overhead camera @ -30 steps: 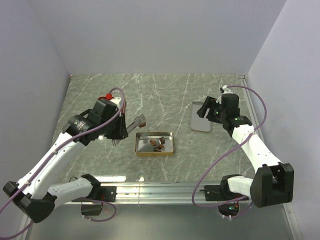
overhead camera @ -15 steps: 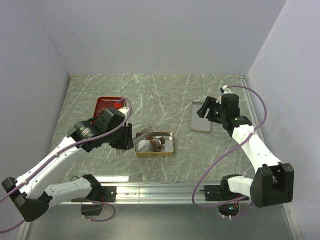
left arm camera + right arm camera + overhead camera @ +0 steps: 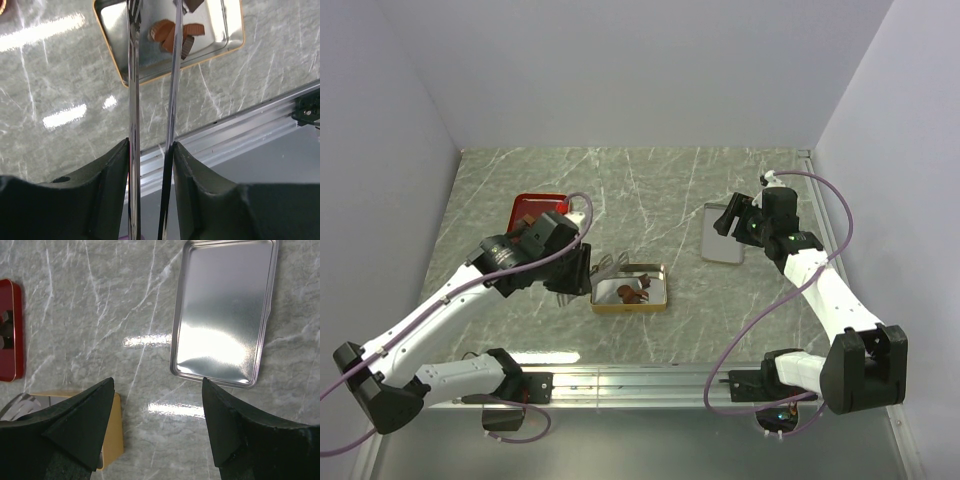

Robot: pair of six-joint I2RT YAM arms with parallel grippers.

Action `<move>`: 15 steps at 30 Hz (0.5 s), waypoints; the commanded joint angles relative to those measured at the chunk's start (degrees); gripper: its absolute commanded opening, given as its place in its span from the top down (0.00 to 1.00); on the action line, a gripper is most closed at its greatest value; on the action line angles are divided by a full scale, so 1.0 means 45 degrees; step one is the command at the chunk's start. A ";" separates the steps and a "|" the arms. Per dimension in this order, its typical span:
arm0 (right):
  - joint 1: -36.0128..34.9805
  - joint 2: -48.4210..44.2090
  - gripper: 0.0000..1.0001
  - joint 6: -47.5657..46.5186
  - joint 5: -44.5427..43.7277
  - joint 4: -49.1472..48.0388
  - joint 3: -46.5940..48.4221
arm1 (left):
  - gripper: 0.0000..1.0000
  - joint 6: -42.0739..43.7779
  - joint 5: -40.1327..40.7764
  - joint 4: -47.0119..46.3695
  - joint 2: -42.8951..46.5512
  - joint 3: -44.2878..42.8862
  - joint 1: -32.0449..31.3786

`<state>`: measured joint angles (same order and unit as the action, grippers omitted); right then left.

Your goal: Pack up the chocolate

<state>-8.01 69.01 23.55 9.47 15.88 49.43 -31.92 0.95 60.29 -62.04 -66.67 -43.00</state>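
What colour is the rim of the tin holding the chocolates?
Gold, on a silvery tin; clearest in the left wrist view.

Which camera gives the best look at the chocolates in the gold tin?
Left wrist: the chocolates are close, pieces distinct. The top camera shows them as tiny specks; the right wrist shows only a corner of the tin.

Polished marbled table (image 3: 650, 180), shiny metal tin (image 3: 114, 42), smooth brown chocolate (image 3: 159, 29)
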 commanded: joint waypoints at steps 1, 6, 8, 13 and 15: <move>-0.0095 0.0093 0.22 -0.0019 -0.0172 -0.0228 0.0363 | 0.56 0.0355 0.0297 -0.0624 -0.0080 -0.0750 -0.0073; -0.0095 0.0054 0.22 -0.0077 -0.0152 -0.0150 0.0461 | 0.56 0.0531 0.0918 -0.0449 -0.0217 -0.1158 -0.0053; -0.0095 0.0035 0.22 -0.0097 -0.0133 -0.0130 0.0441 | 0.56 0.0628 0.1213 -0.0372 -0.0256 -0.1374 0.0063; -0.0095 0.0035 0.22 -0.0019 0.0043 -0.0189 0.0422 | 0.56 0.0824 0.2072 -0.0273 -0.0471 -0.2136 0.1038; -0.0095 0.0035 0.22 -0.0019 0.0082 -0.0150 0.0441 | 0.54 0.1078 0.2093 -0.0313 -0.0588 -0.2311 0.2130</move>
<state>-8.01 69.38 23.55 9.61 15.90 49.45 -29.12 7.09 60.16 -64.23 -73.91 -38.17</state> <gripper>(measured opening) 0.776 0.454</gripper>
